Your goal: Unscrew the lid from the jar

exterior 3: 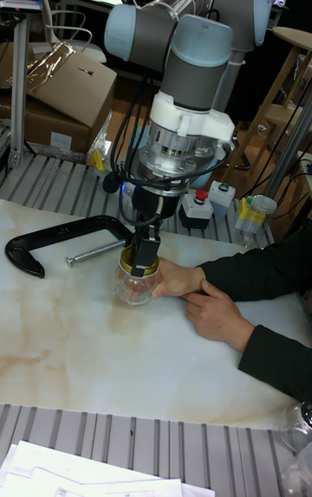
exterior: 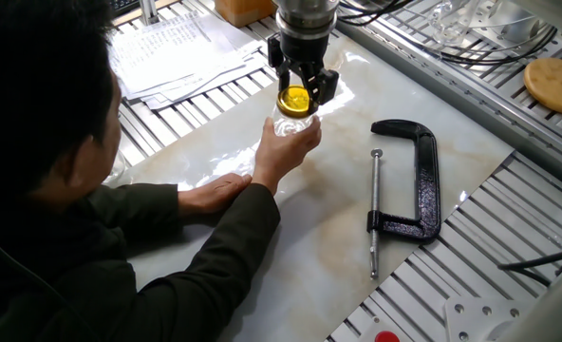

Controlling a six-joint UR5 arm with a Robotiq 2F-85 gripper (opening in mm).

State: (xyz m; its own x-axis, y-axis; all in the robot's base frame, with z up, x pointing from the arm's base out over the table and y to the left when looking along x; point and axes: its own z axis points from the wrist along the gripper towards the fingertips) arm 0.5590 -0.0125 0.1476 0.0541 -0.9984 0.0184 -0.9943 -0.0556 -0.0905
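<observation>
- I am watching the gripper hanging straight down from the arm, with its two dark fingers closing in on either side of the lid; it is narrowed to about the lid's width and appears to be gripping the rim.
- The lid is sitting on the mouth of the jar, and I cannot tell whether the threads are engaged or free.
- The jar is being held up above the marble tabletop, just below the gripper.
- A person's hand is wrapping around the jar's body, and I am judging that it is bracing the jar against the twist.
- The person's other hand is supporting the wrist of the hand that holds the jar.
- The jar is looking like clear glass, so I am treating it as stiff, smooth, slippery and breakable; it is small and probably light.
- I am judging the lid to be thin metal, rigid but slick, so its outer rim is the place to take hold, firmly and squarely.
- Through the glass the jar is appearing empty; I am seeing nothing inside it in either view.
- A black C-clamp is lying on the tabletop well apart from the jar.
- A tan wooden disc is resting on the slatted frame at the far edge.
</observation>
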